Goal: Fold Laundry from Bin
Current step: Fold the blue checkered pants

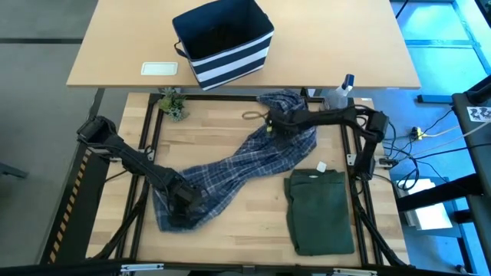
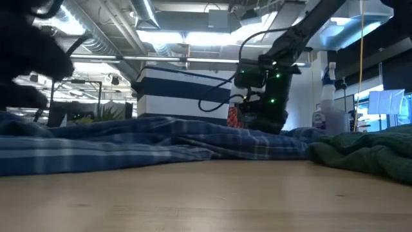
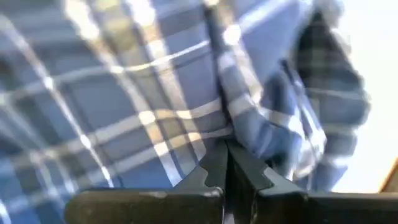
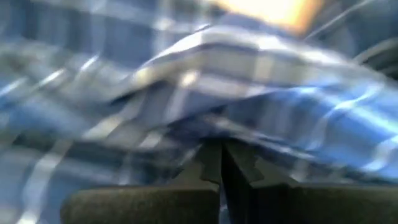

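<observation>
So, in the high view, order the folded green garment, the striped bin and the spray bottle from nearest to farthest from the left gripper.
From the left gripper, shut on the plaid shirt:
1. Folded green garment, on the table's right side.
2. Striped bin, on the far table.
3. Spray bottle, at the far right corner.

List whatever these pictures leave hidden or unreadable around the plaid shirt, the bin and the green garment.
- Bin contents, high view: its interior is dark, so nothing inside can be made out.
- Plaid shirt collar and sleeves, every view: bunched folds hide them.
- Left gripper and right gripper fingertips, wrist views: buried in the cloth and blurred.
- Green garment, low view: only one crumpled edge shows; the picture's right edge cuts off the rest.
</observation>
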{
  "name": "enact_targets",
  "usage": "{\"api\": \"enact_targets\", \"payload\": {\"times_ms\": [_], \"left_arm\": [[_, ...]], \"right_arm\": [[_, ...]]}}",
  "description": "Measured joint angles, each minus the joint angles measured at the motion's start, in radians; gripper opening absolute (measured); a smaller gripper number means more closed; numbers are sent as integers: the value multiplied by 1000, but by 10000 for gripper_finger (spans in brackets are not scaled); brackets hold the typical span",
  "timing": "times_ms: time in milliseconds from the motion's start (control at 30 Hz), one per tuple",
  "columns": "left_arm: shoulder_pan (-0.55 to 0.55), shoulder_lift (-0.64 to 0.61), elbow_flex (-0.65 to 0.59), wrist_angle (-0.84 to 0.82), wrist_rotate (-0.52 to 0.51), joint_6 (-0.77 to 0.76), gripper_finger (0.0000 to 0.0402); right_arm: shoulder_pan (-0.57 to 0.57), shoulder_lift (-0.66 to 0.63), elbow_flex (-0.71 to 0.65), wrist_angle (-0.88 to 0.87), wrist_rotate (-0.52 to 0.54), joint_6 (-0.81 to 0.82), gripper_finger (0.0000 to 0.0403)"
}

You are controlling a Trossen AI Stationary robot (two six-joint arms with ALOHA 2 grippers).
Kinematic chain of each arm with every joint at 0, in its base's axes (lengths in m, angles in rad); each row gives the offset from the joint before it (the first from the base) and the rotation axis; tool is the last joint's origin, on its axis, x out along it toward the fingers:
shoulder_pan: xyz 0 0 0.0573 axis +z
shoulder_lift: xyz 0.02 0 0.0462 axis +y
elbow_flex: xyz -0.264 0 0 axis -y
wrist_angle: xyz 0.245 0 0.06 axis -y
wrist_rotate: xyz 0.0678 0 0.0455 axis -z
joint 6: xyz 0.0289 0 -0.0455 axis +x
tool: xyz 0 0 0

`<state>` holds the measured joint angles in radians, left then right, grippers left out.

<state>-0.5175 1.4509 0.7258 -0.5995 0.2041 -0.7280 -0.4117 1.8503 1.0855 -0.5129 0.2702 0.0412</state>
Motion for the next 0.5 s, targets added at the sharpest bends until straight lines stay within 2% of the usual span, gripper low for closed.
{"api": "enact_targets", "payload": {"times_ms": [133,200,367,500], "left_arm": [[0,0,1,174,-5,91,0],[0,0,17,185,-19,133,0],[-1,0,92,52,-85,206,0],[-2,0,161,-94,-190,232,0]], "right_arm": [[-62,0,0,123,0,-48,1],[-76,-1,5,144,-3,-64,1],[-58,-43,41,100,-72,-74,1],[32,-114,44,82,-55,-76,1]]}}
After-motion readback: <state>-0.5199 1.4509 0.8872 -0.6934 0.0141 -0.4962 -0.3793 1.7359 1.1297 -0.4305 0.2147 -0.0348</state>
